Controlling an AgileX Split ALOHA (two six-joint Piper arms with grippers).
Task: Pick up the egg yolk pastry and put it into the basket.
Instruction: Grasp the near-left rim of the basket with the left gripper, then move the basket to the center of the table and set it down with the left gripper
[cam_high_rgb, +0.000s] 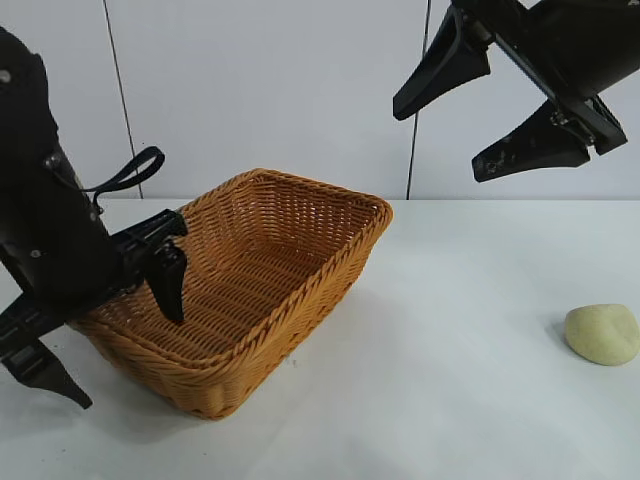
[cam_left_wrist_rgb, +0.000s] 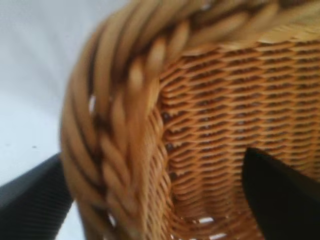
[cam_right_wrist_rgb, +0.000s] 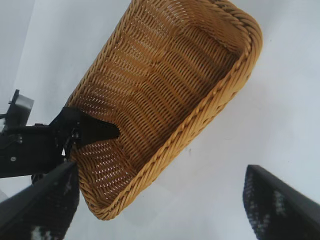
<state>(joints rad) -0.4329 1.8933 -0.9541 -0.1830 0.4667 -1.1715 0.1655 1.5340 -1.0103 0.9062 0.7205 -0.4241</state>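
Wicker basket (cam_high_rgb: 300, 215) rim straddled by left hand (cam_high_rgb: 105, 330); right hand (cam_high_rgb: 500, 100) spread, high; pastry (cam_high_rgb: 602, 333) apart

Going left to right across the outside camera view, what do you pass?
Left gripper straddling the basket's rim → basket → right gripper, open, held high over the table → egg yolk pastry on the table.

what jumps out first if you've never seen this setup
The large orange-brown woven wicker basket dominates the left half of the white table, and the left hand straddles its braided rim, one finger inside and one outside. Far off at the table's right edge lies the small pale yellow rounded egg yolk pastry, alone and untouched. The right hand hangs open high above the table.
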